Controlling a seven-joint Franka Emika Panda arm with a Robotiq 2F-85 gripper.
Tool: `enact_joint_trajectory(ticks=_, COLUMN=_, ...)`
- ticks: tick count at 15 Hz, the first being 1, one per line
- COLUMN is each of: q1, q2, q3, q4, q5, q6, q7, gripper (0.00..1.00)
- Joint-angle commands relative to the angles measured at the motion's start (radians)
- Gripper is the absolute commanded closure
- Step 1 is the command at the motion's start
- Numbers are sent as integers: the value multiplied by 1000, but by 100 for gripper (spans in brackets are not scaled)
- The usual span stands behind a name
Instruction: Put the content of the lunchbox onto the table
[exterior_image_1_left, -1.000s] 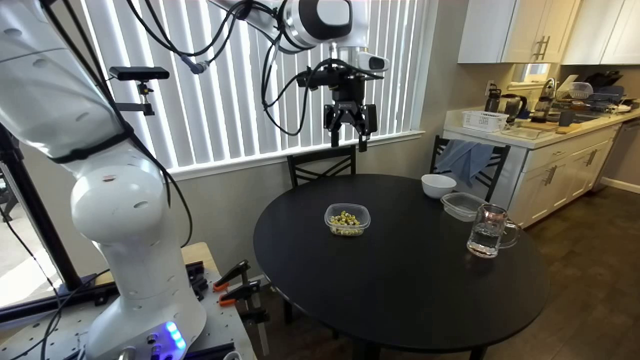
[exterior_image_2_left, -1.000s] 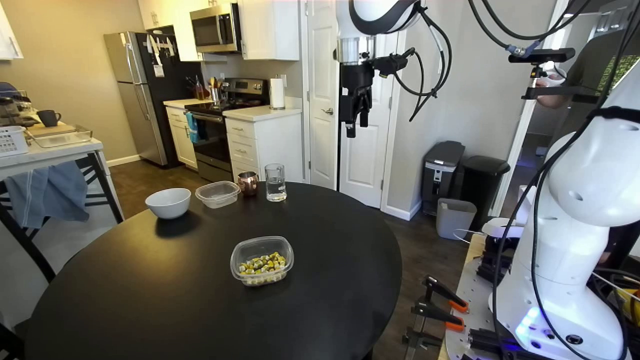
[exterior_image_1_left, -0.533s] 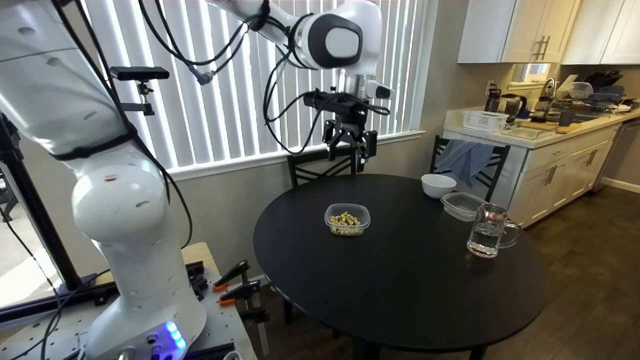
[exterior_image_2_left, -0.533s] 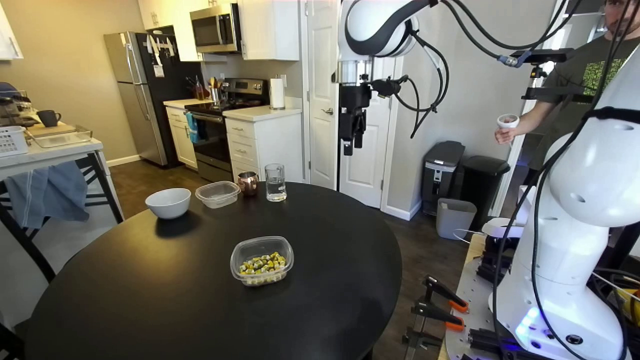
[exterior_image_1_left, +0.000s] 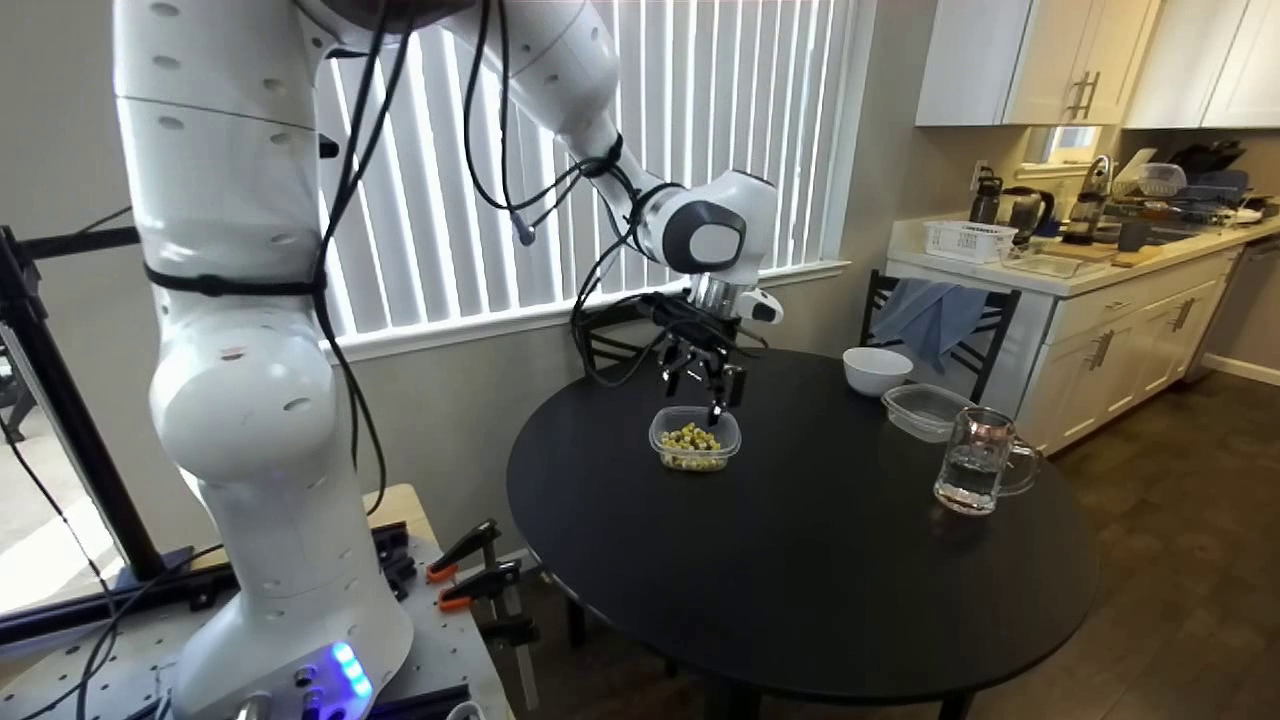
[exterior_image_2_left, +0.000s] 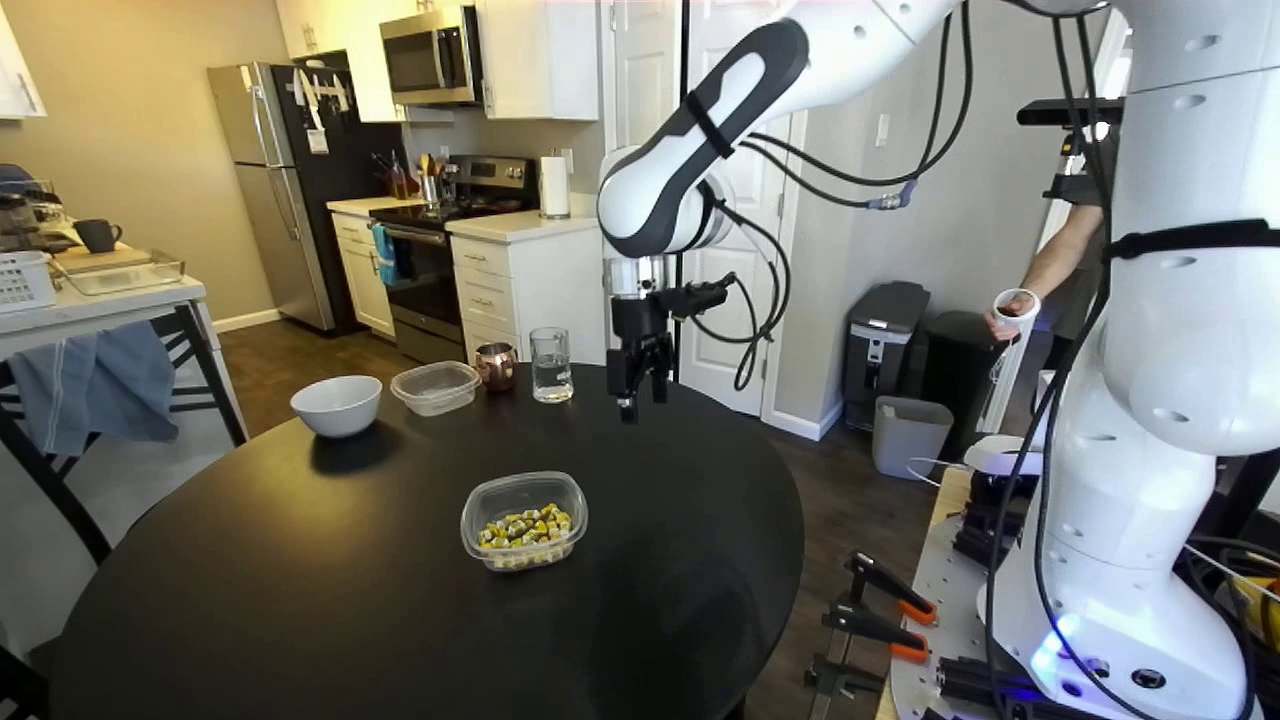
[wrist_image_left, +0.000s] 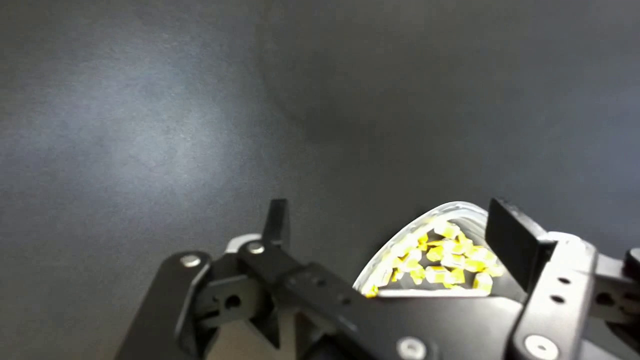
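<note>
lower now than half a second ago, my black two-fingered gripper has come down over the large round matte black table, and the white jointed arm has bent forward with it. its fingers are spread wide, the flat black pads well apart in my wrist view. the small shallow clear plastic container stands upright on the table where it was, with the heap of small yellow and pale bits inside it. in the wrist view i see part of that container, one rounded corner showing between the pads and close to the right-hand one, much of the rest hidden behind my gripper; in an exterior view fingertips and rim stand apart. farther across the table i have a rounded white bowl, a second clear plastic container beside it, then a shiny copper-coloured cup and a tall clear glass mug, its lower part holding clear liquid.
</note>
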Motion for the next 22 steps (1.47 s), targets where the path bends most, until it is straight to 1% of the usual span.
enact_joint_trajectory(ticks=1, q1=17, q2=146, q3=2, q4=64, q5=-59, q6=74, q7=238, gripper=0)
enact_joint_trajectory(ticks=3, q1=23, q2=190, q3=-18, q4=69, q5=-83, q6=73, q7=344, gripper=0)
enact_joint_trajectory(ticks=5, q1=14, q2=210, q3=-40, q4=57, q5=-90, q6=73, q7=416, gripper=0)
enact_joint_trajectory(ticks=8, q1=-3, q2=218, q3=-69, q4=38, q5=-80, q6=79, q7=460, gripper=0)
enact_joint_trajectory(ticks=12, q1=-15, q2=192, q3=-91, q4=8, q5=-59, q6=163, q7=524, gripper=0)
enact_joint_trajectory(ticks=14, q1=0, q2=210, q3=-98, q4=18, q5=-76, q6=197, q7=569, gripper=0)
enact_joint_trajectory(ticks=15, q1=3, q2=226, q3=-92, q4=45, q5=-73, q6=183, q7=574, gripper=0)
enact_joint_trajectory(ticks=16, q1=-3, q2=236, q3=-72, q4=74, q5=-65, q6=156, q7=535, gripper=0)
enact_joint_trajectory(ticks=18, q1=6, q2=243, q3=-44, q4=111, q5=-64, q6=145, q7=510, gripper=0)
enact_joint_trajectory(ticks=22, q1=50, q2=273, q3=-14, q4=187, q5=-91, q6=151, q7=526, gripper=0)
